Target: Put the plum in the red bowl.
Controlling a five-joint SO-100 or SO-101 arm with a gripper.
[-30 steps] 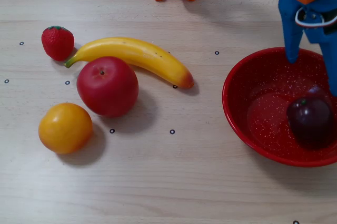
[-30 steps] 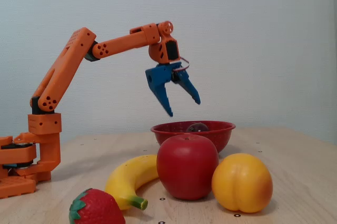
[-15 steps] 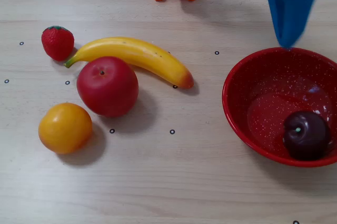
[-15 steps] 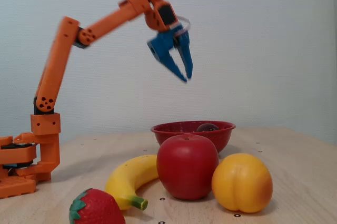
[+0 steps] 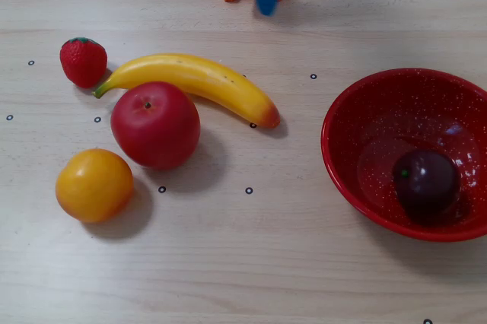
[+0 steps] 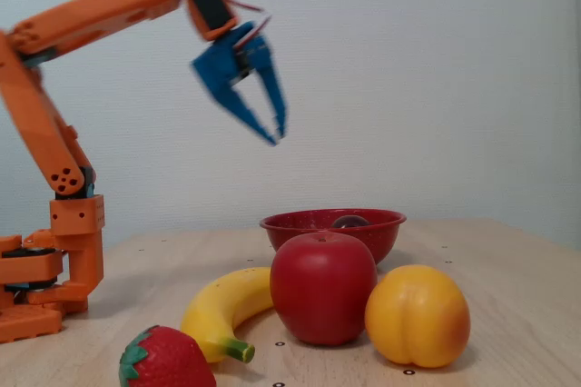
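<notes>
Plum [image 5: 425,180] lies inside red bowl [image 5: 358,111], toward near-right part of bowl floor as you see it from above; in side view only its top [image 6: 349,221] shows over bowl rim [image 6: 309,221]. Claw [image 6: 275,135] hangs high in air above tabletop [image 5: 251,263], fingers slightly parted, tips close, grasping nothing. You see apple [image 5: 155,125], banana [image 5: 199,81], strawberry [image 5: 83,61], orange fruit [image 5: 94,185] grouped on left, well apart from bowl.
</notes>
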